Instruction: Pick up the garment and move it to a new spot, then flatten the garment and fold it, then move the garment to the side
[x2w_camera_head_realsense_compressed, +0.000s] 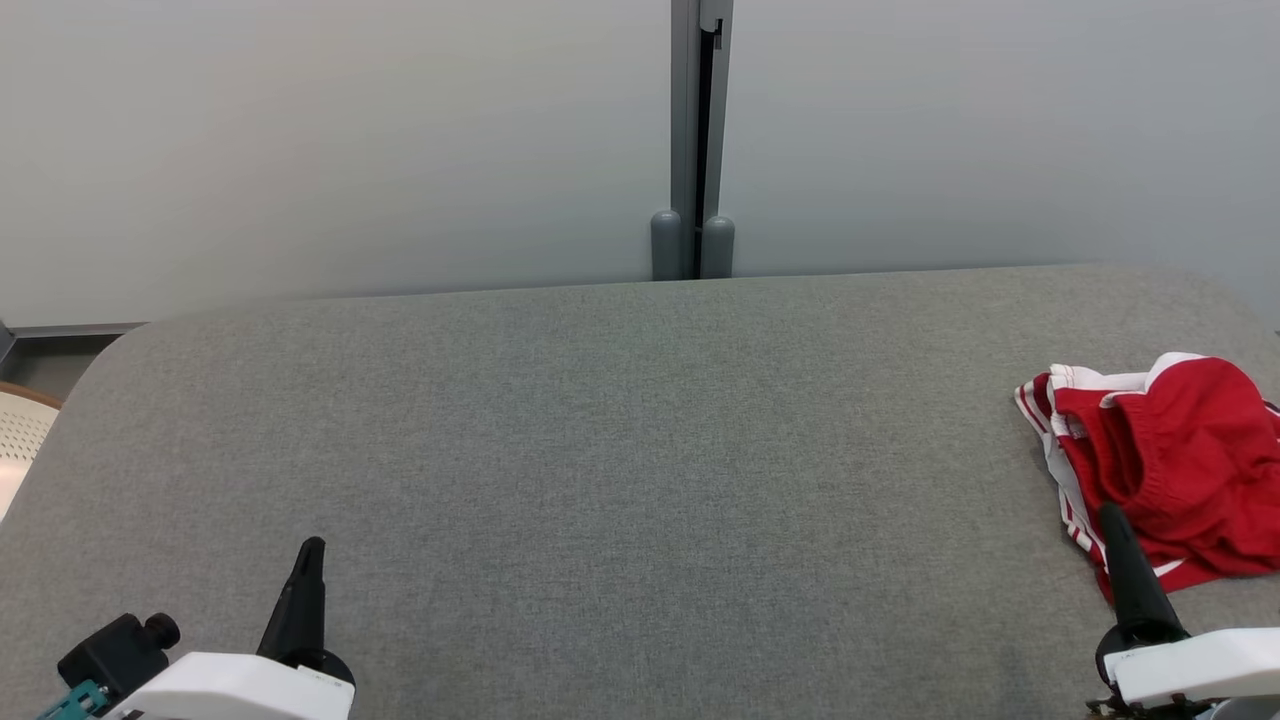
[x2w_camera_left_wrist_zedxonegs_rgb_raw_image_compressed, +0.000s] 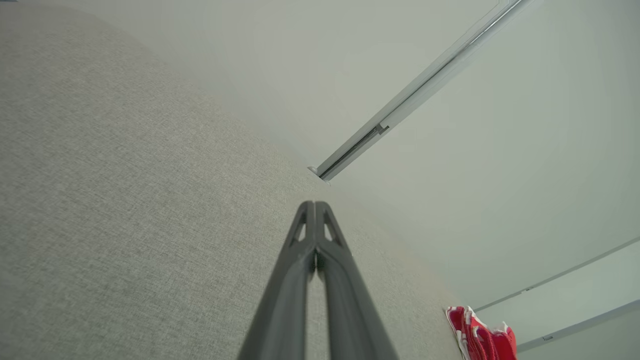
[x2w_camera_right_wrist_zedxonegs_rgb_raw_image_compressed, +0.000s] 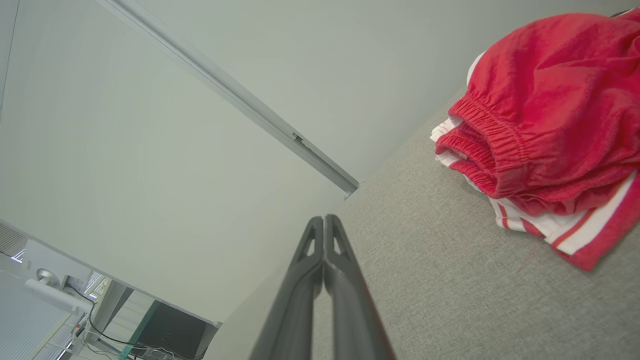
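Note:
The garment (x2w_camera_head_realsense_compressed: 1170, 460) is a folded pair of red shorts with white stripes, lying at the table's right edge. It also shows large at the upper right of the right wrist view (x2w_camera_right_wrist_zedxonegs_rgb_raw_image_compressed: 545, 125) and small at the lower right of the left wrist view (x2w_camera_left_wrist_zedxonegs_rgb_raw_image_compressed: 482, 336). My right gripper (x2w_camera_head_realsense_compressed: 1113, 515) is shut with nothing in it, its tip beside the garment's near left corner. At the lower left, far from the garment, my left gripper (x2w_camera_head_realsense_compressed: 312, 548) is shut and empty. In the wrist views the fingertips of the left (x2w_camera_left_wrist_zedxonegs_rgb_raw_image_compressed: 315, 206) and right (x2w_camera_right_wrist_zedxonegs_rgb_raw_image_compressed: 324, 220) grippers press together.
The grey fabric-covered table (x2w_camera_head_realsense_compressed: 600, 450) spreads wide between the two grippers. A pale wall with a grey vertical post (x2w_camera_head_realsense_compressed: 692, 140) stands behind it. A perforated white chair (x2w_camera_head_realsense_compressed: 18, 435) sits off the table's left edge.

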